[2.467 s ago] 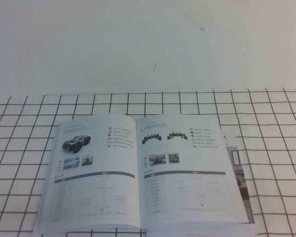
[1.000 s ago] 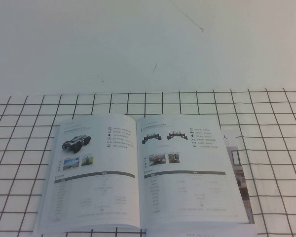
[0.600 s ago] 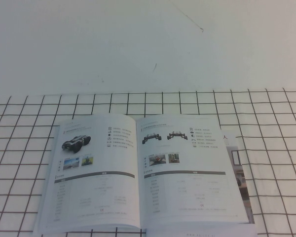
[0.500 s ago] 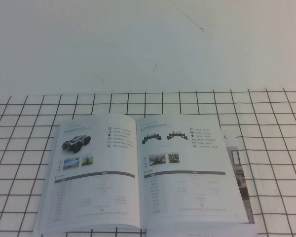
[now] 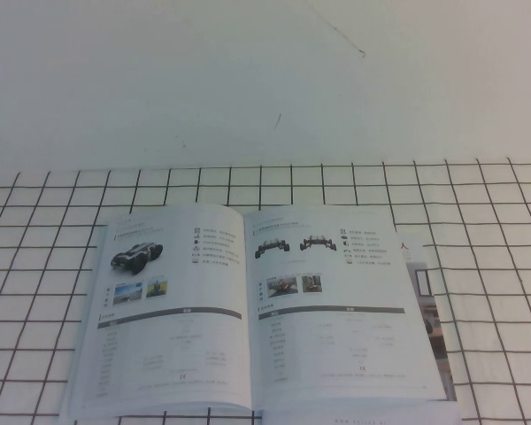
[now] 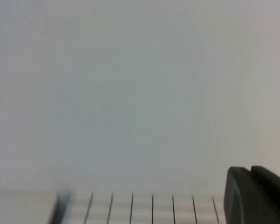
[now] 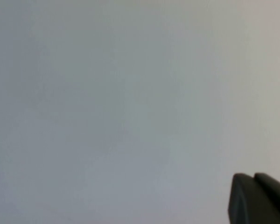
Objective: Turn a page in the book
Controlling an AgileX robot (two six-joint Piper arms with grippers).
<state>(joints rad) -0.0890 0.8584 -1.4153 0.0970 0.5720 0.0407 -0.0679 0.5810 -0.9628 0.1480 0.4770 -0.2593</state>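
1. book (image 5: 248, 310): white glossy pages, dark grey bars, small colour photos
2. page (image 5: 341, 310): white, two black chassis at top
3. grid cloth (image 5: 487, 221): white with black squares
4. wall (image 5: 248, 80): plain pale grey-white
5. left gripper (image 6: 256, 196): black
6. right gripper (image 7: 259, 198): black

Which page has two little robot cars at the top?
The page on the right side of the open book; the left page shows only one rover. Neither the left gripper nor the right gripper touches it.
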